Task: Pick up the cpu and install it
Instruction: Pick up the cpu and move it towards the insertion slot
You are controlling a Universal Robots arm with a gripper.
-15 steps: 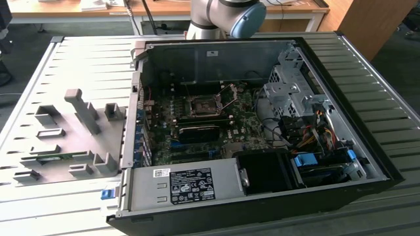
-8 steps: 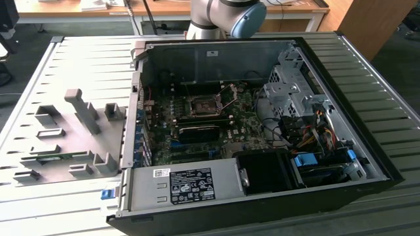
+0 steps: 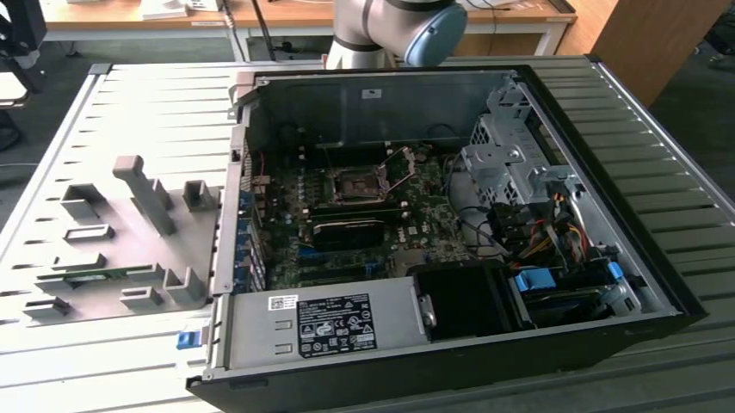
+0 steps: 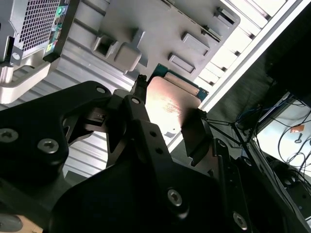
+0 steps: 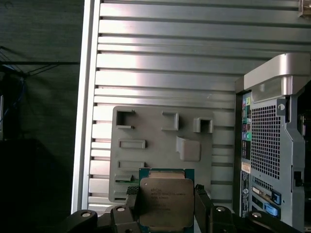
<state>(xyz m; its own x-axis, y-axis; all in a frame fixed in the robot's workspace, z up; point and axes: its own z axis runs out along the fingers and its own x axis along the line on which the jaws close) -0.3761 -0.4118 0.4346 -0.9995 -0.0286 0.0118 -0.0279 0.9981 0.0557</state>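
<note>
In both wrist views the cpu point(image 5: 163, 201) point(image 4: 170, 102), a flat square chip with a silver-grey metal top on a green-edged board, sits between my black fingers. My gripper point(image 5: 165, 205) point(image 4: 167, 109) is shut on it, with one finger point(image 5: 131, 199) on each of two opposite sides. The chip hangs well above the grey fixture plate point(image 5: 160, 141) point(image 4: 146, 24). In the exterior view the black square socket point(image 3: 358, 183) lies on the motherboard inside the opened computer case point(image 3: 460, 215). A part of the arm point(image 3: 391, 30) shows behind the case.
The grey fixture plate point(image 3: 115, 249) with raised blocks lies on the slatted table point(image 3: 643, 112), at the exterior view's left of the case. The case's perforated rear panel point(image 5: 272, 145) stands beside the plate. Drive cages and cables point(image 3: 528, 189) crowd the case's right side.
</note>
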